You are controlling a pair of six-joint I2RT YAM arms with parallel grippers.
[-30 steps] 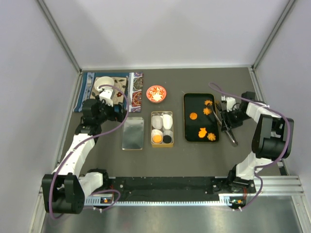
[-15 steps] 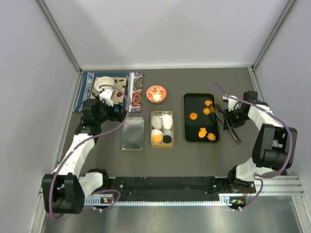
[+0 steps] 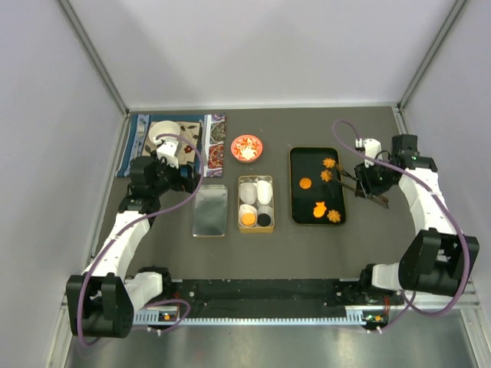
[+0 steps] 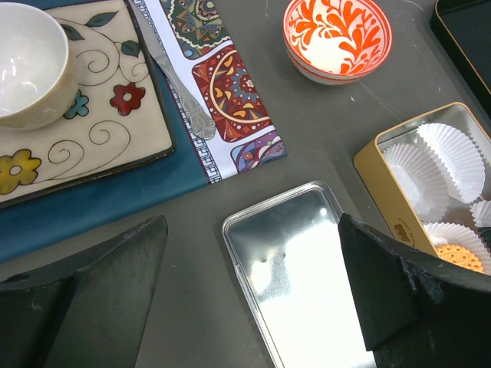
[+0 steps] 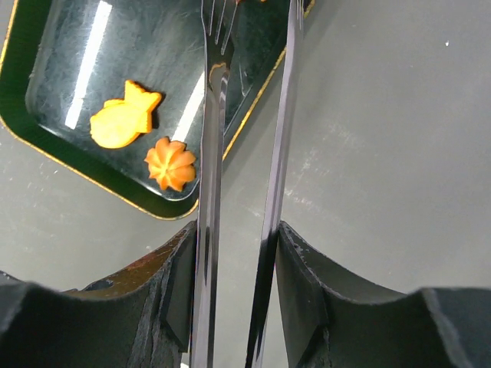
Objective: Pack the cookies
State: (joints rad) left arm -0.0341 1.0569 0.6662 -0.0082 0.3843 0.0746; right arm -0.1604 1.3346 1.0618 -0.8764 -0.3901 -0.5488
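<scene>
Several orange cookies (image 3: 320,208) lie on a black tray (image 3: 307,198); the right wrist view shows a fish-shaped one (image 5: 123,119) and a flower one (image 5: 172,164). One orange cookie (image 3: 248,218) and a black one (image 3: 264,219) sit in paper cups in the gold tin (image 3: 255,181). My right gripper (image 3: 367,181) is shut on metal tongs (image 5: 211,153), whose tips reach over the tray's right edge. My left gripper (image 4: 252,230) is open and empty above the silver tin lid (image 4: 299,261).
A red-and-white dish (image 3: 247,148) stands behind the tin. A patterned placemat (image 3: 216,146) at the back left carries a plate, a white bowl (image 4: 27,61) and a fork (image 4: 176,84). White paper cups (image 4: 453,153) fill the tin. Walls close in on both sides.
My right arm has lifted the tongs off the table and swung back and right, turning their tips toward the tray. The left arm has not moved.
</scene>
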